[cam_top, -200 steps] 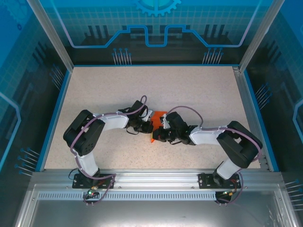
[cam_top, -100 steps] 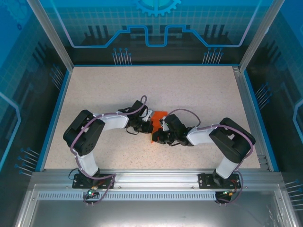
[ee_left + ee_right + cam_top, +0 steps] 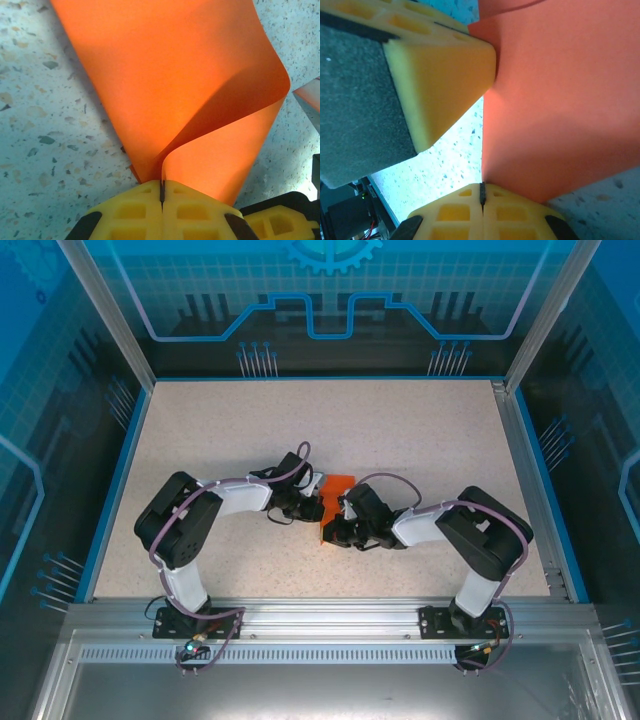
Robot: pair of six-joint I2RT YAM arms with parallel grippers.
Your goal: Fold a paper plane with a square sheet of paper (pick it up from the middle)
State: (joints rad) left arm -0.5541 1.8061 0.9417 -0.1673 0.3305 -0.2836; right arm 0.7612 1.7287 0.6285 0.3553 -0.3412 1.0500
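Orange square sheet of paper (image 3: 337, 484) sat mid-worktop (image 3: 420, 430), mostly hidden between the wrists. Left gripper (image 3: 161, 192) and right gripper (image 3: 481, 192) were both clamped on it. The sheet curled, its edges cut off in wrist views.

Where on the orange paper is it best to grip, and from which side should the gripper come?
Probably an edge, coming down from above at a slant: the square sheet of paper is thin and curls upward, so only its edges fit between jaws. The left gripper and right gripper each pinch one edge this way.
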